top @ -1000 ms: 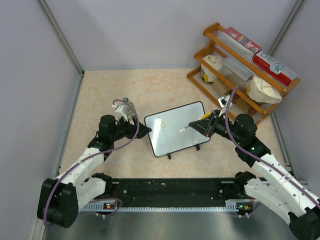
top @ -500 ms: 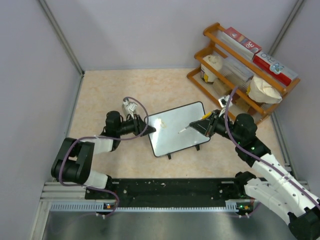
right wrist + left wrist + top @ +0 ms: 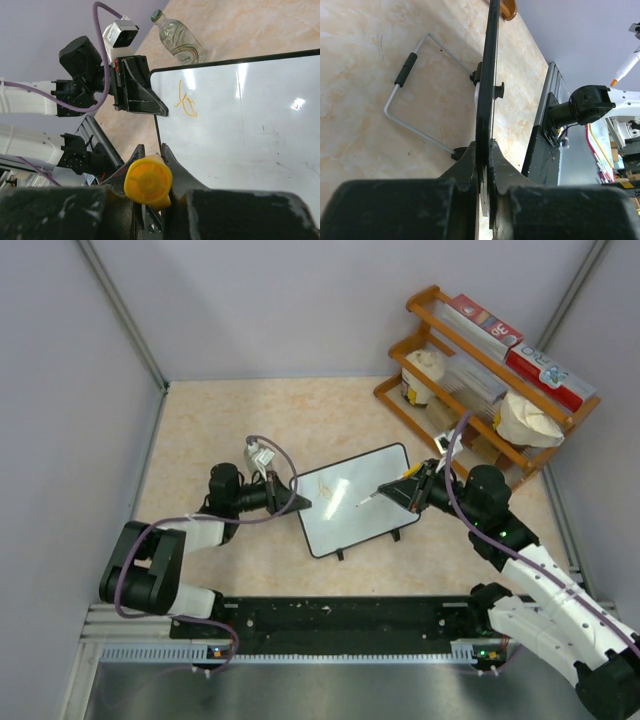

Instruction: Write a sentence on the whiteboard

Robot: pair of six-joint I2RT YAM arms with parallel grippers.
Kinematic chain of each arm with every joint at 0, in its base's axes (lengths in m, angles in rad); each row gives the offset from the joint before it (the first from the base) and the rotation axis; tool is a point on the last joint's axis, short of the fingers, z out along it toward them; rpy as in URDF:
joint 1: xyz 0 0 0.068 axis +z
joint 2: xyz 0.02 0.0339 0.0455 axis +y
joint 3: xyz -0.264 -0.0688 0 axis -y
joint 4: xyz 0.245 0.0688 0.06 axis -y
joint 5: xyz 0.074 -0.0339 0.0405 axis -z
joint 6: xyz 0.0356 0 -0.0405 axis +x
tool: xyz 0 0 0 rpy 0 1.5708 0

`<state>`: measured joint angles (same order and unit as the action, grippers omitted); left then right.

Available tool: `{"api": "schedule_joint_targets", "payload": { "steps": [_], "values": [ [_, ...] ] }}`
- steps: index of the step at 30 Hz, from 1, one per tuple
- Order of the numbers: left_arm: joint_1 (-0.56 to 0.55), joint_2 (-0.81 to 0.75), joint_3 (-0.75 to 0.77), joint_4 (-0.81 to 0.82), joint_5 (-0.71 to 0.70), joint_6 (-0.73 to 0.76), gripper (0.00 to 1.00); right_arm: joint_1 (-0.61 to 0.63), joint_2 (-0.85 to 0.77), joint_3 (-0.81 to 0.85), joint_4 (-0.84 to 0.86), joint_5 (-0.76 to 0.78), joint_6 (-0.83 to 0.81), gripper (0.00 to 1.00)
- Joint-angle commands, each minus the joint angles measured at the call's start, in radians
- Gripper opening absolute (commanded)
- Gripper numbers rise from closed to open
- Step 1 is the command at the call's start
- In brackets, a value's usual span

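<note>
The whiteboard (image 3: pixel 350 502) stands tilted on its feet in the middle of the table. My left gripper (image 3: pixel 297 502) is shut on the board's left edge, and in the left wrist view that edge (image 3: pixel 488 75) runs straight up from between the jaws of the left gripper (image 3: pixel 484 150). My right gripper (image 3: pixel 410 490) is shut on a marker with a yellow end cap (image 3: pixel 148 181). The marker's tip (image 3: pixel 360 503) hovers over the board's middle. A short orange mark of the sentence (image 3: pixel 186 102) sits near the board's upper left corner.
A wooden rack (image 3: pixel 480 360) with boxes and bags fills the back right corner. A clear bottle (image 3: pixel 177 37) stands behind the left wrist. The board's wire stand (image 3: pixel 420 90) rests on the table behind it. A black rail (image 3: pixel 340 615) runs along the near edge.
The left arm has moved and its jaws have closed onto the board's left edge. The board shifted slightly. The right arm with the marker has stayed put.
</note>
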<state>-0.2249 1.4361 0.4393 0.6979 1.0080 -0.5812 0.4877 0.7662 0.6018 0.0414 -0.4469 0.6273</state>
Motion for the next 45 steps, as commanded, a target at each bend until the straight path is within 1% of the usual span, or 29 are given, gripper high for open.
{"api": "schedule_joint_targets", "payload": {
  "steps": [1, 5, 9, 13, 16, 18, 22, 24, 25, 28, 33, 39, 45],
  "values": [
    [-0.025, -0.063, -0.062, -0.119, -0.023, 0.087, 0.00, -0.011, -0.004, 0.001, 0.038, -0.009, -0.021, 0.00],
    [-0.083, -0.094, -0.071, -0.175, -0.042, 0.106, 0.00, -0.012, -0.001, -0.002, 0.043, -0.006, -0.021, 0.00],
    [-0.145, -0.100, -0.088, -0.163, -0.049, 0.095, 0.00, -0.014, -0.004, 0.001, 0.043, -0.006, -0.028, 0.00],
    [-0.159, -0.062, -0.073, -0.162, -0.029, 0.099, 0.00, -0.012, -0.004, 0.006, 0.035, 0.005, -0.052, 0.00],
    [-0.175, -0.022, -0.033, -0.231, -0.016, 0.144, 0.00, -0.011, 0.001, 0.010, 0.025, 0.017, -0.072, 0.00],
    [-0.185, -0.013, -0.027, -0.233, -0.016, 0.149, 0.00, -0.011, 0.002, 0.012, 0.020, 0.027, -0.083, 0.00],
    [-0.188, -0.055, -0.042, -0.250, -0.023, 0.141, 0.00, -0.011, 0.012, 0.016, 0.006, 0.040, -0.109, 0.00],
    [-0.188, -0.106, -0.050, -0.277, -0.046, 0.141, 0.00, -0.011, 0.019, 0.018, 0.003, 0.045, -0.116, 0.00],
    [-0.188, -0.124, -0.050, -0.332, -0.060, 0.147, 0.00, -0.012, 0.021, 0.018, 0.002, 0.043, -0.118, 0.00],
    [-0.188, -0.198, -0.062, -0.414, -0.133, 0.156, 0.00, -0.012, 0.031, 0.018, 0.008, 0.045, -0.121, 0.00],
    [-0.186, -0.295, -0.105, -0.505, -0.212, 0.138, 0.00, -0.011, 0.048, 0.013, 0.026, 0.040, -0.118, 0.00],
    [-0.176, -0.303, -0.116, -0.541, -0.266, 0.127, 0.00, -0.012, 0.061, 0.001, 0.074, 0.031, -0.110, 0.00],
    [-0.169, -0.281, -0.077, -0.578, -0.328, 0.136, 0.01, -0.012, 0.065, 0.004, 0.069, 0.039, -0.120, 0.00]
  ]
}}
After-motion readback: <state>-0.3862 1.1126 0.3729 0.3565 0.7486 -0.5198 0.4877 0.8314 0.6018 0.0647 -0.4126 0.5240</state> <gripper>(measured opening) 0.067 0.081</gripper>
